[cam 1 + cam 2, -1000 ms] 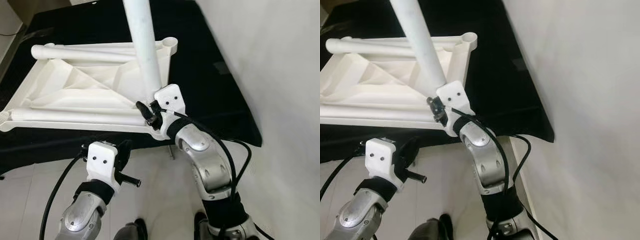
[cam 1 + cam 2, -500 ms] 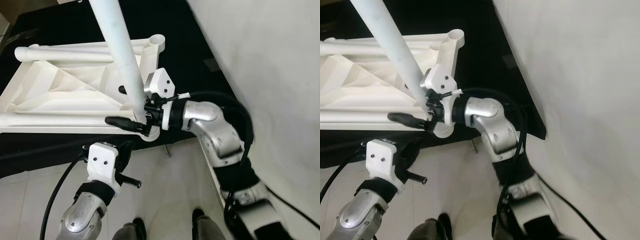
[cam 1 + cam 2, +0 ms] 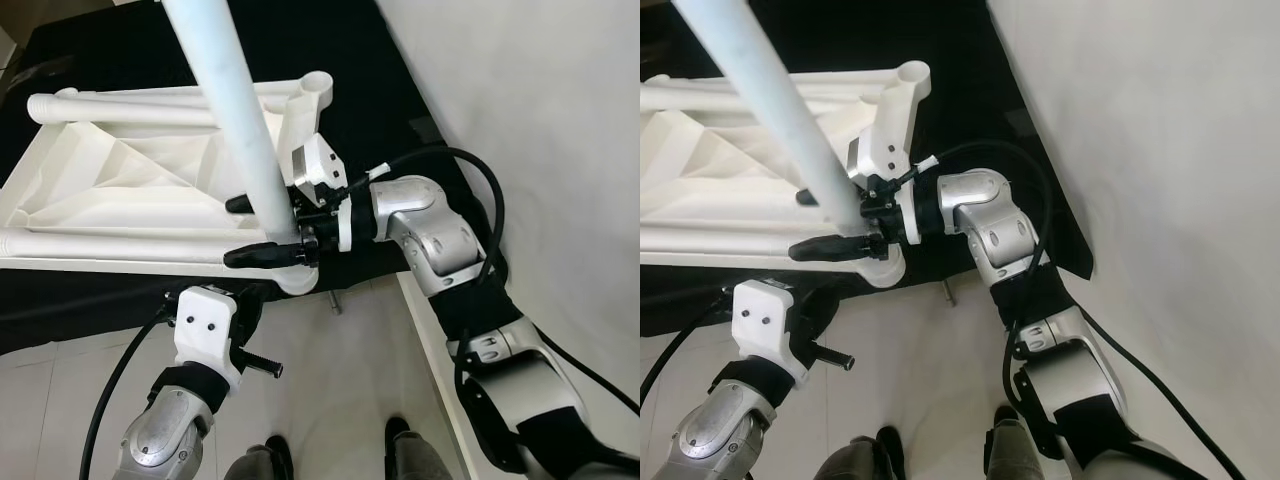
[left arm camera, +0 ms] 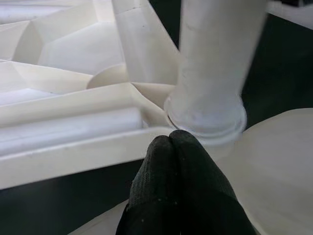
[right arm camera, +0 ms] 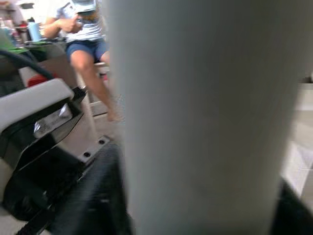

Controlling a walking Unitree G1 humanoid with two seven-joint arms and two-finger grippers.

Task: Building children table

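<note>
1. Lying upside down on a black-covered surface point(image 3: 420, 90), the white plastic tabletop point(image 3: 120, 190) shows its ribbed underside; the black surface ends at the tiled floor point(image 3: 340, 390) by the robot.
2. One white table leg point(image 3: 235, 130) stands in the near corner socket point(image 3: 290, 275), leaning a little toward the far left. The right tool point(image 3: 262, 230) has its two black fingers point(image 3: 262, 255) on either side of the leg well above the socket, holding it.
3. The left tool point(image 4: 178, 161) hovers low in front of that corner, fingers pressed together and carrying nothing.
4. The far corner socket point(image 3: 317, 85) is still open, and two loose legs point(image 3: 140, 105) lie across the underside.
5. The build looks early: one leg is going in, whether fully seated cannot be told, and the rest remain to be fitted.
</note>
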